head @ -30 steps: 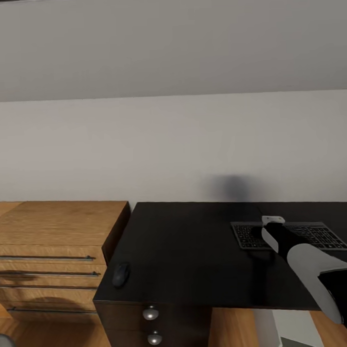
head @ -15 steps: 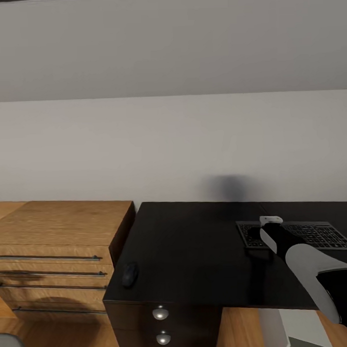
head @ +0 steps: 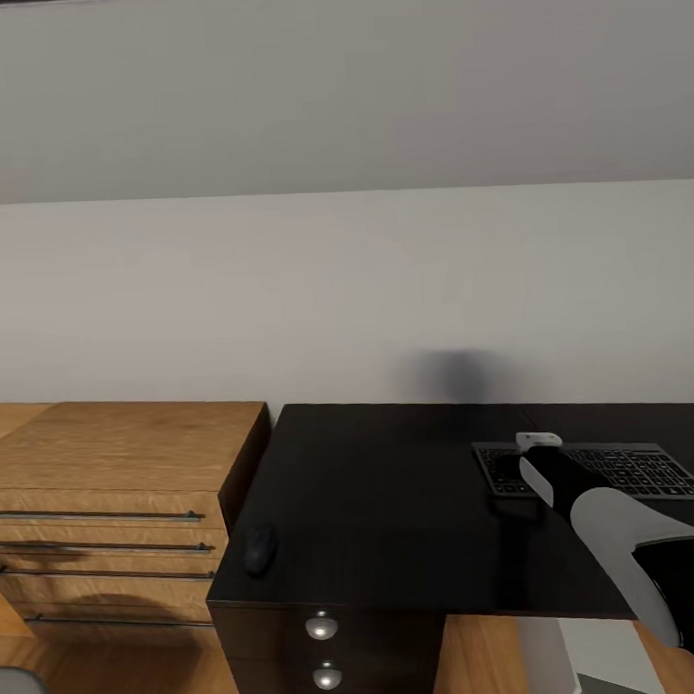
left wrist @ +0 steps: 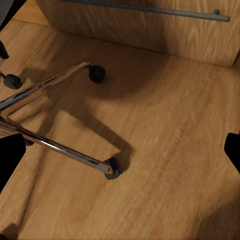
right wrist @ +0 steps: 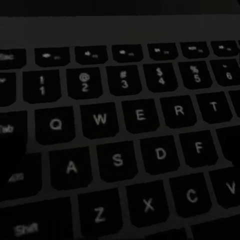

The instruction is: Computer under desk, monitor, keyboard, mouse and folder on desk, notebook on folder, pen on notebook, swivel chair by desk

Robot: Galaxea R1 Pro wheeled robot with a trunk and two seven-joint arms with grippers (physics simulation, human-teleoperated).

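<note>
Right arm stretched over the black desk (head: 392,486), right gripper (head: 539,445) low on the keyboard (head: 631,469) at the desk's right, finger spread impossible to tell, mouse (head: 259,548) near the left front corner, left wrist camera catching the swivel chair (left wrist: 55,145) chrome base on wooden floor (left wrist: 165,165), left gripper (left wrist: 120,150) fingertips (left wrist: 10,155) wide apart, holding nothing.

Glossy black desk (head: 393,505) against a pale wall, black keyboard (head: 631,470) lying flat toward its right, small black mouse (head: 258,548) near its front left corner, well apart from the keyboard, light wooden floor (left wrist: 165,150) bearing the swivel chair's chrome castor base (left wrist: 55,142)
</note>
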